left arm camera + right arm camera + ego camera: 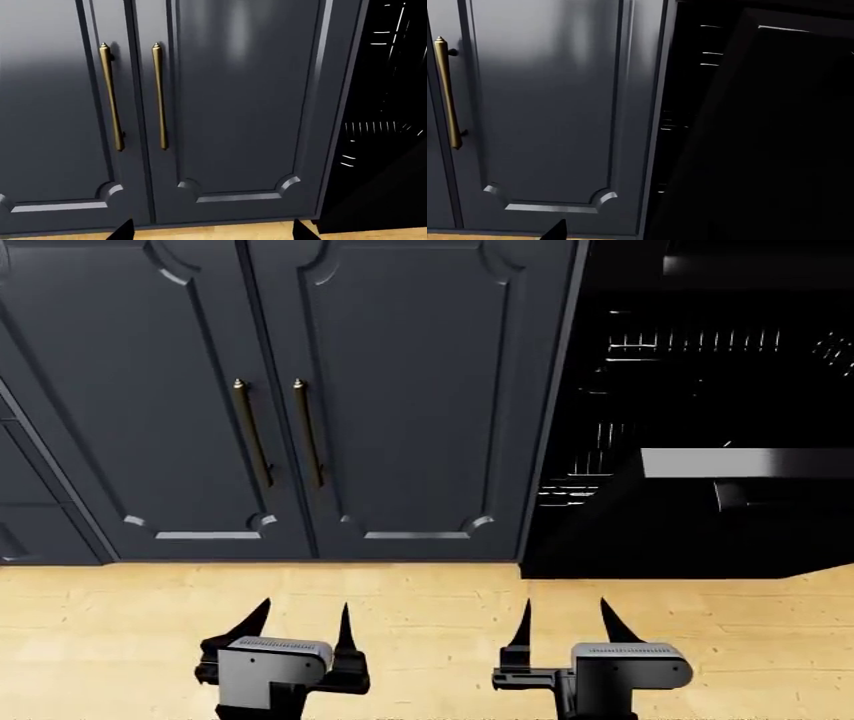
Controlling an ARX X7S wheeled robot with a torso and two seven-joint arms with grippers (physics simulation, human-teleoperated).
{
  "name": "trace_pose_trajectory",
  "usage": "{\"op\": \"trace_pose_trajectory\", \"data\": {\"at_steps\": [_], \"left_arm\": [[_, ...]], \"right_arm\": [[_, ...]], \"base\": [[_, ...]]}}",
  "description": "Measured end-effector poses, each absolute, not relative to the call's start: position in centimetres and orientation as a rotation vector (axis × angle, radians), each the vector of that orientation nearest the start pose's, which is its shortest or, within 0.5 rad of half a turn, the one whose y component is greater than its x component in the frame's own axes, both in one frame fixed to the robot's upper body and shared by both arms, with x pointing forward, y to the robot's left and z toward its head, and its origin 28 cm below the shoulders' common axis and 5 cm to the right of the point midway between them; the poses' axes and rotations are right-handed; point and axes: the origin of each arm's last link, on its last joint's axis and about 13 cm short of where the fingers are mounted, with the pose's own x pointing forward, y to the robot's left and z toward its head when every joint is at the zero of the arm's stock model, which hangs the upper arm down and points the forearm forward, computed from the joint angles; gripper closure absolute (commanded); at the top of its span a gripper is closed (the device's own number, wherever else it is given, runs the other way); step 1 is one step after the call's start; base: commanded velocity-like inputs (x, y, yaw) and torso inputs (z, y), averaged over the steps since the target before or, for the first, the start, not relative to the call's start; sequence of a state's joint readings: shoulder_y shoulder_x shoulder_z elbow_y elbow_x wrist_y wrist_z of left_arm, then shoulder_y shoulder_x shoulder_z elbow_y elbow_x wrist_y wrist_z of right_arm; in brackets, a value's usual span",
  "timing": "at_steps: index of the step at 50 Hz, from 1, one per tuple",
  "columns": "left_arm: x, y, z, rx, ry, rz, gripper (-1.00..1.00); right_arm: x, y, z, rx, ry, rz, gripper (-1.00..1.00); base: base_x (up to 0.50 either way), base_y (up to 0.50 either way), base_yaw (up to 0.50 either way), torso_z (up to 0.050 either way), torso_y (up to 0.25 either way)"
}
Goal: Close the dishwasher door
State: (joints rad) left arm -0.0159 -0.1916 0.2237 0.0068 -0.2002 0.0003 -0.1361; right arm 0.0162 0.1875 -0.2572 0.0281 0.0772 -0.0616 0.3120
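Left gripper [302, 624] and right gripper [563, 620], both spread and empty, above wooden floor [120, 630]; dishwasher door [694, 530] hangs open beside navy cabinet doors [400, 390].

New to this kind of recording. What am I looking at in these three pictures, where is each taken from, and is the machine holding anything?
This is a simulated two-armed robot. The head view looks down over its left gripper and right gripper, both open and empty above a wooden floor. Ahead stand navy cabinet doors with brass handles. To their right, the black dishwasher door hangs open, wire racks visible inside. The other two pictures come from cameras near each gripper, facing the same cabinets and the dark dishwasher.
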Motion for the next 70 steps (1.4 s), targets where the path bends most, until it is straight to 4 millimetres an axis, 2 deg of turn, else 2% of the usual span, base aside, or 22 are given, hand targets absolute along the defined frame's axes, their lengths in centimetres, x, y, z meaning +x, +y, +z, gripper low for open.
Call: {"op": "trace_pose_trajectory", "data": {"at_steps": [70], "left_arm": [[20.88, 20.61, 1.39, 0.017, -0.033, -0.026, -1.00]], "right_arm": [[20.74, -9.28, 0.88, -0.102, -0.033, -0.053, -1.00]], "base": [[0.00, 0.00, 0.00, -0.050, 0.000]]}}
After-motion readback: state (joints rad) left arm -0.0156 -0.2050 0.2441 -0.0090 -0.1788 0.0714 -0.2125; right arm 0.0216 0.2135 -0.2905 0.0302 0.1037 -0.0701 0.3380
